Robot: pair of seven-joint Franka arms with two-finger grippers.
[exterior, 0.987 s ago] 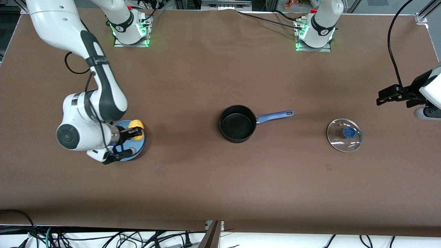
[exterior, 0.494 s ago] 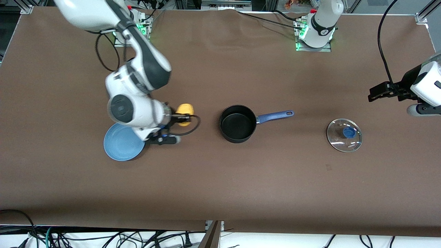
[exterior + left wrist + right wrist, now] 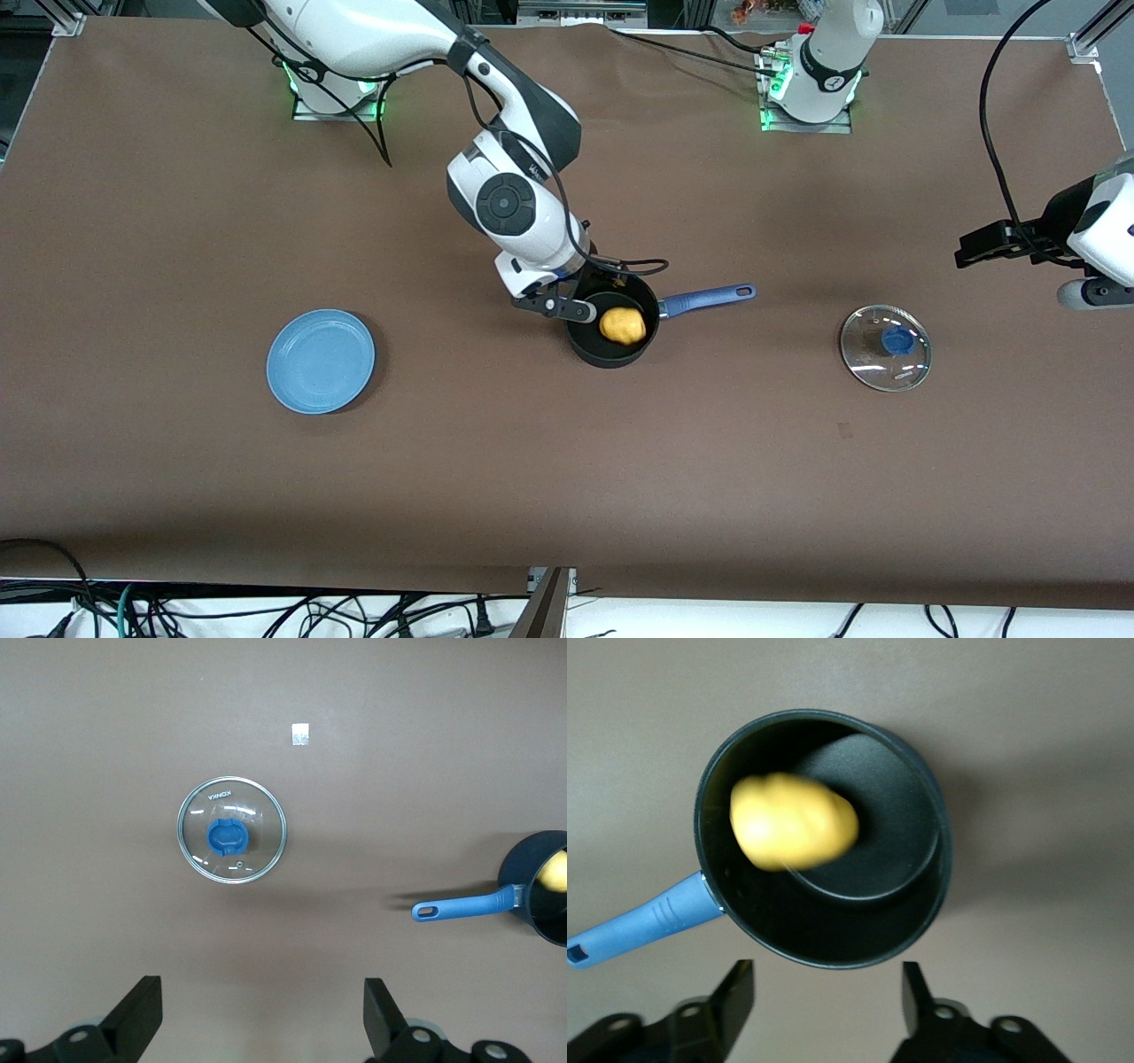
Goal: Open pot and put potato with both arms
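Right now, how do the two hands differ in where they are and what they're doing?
The right hand is open over the pot, with the potato loose in the pot's mouth below it. The left hand is open too, but hangs near the left arm's end of the table by the glass lid, which lies on the table apart from the pot. The right hand sits low, just above the pot; the left hand waits high. Both hold nothing.

Even, bright overhead light; soft shadows fall on the bench (image 3: 567,461) beside the pot (image 3: 592,347) and plate (image 3: 321,361). Small glints mark the glass lid (image 3: 885,347). In the right wrist view the potato (image 3: 794,821) is blurred, the pot rim sharp.
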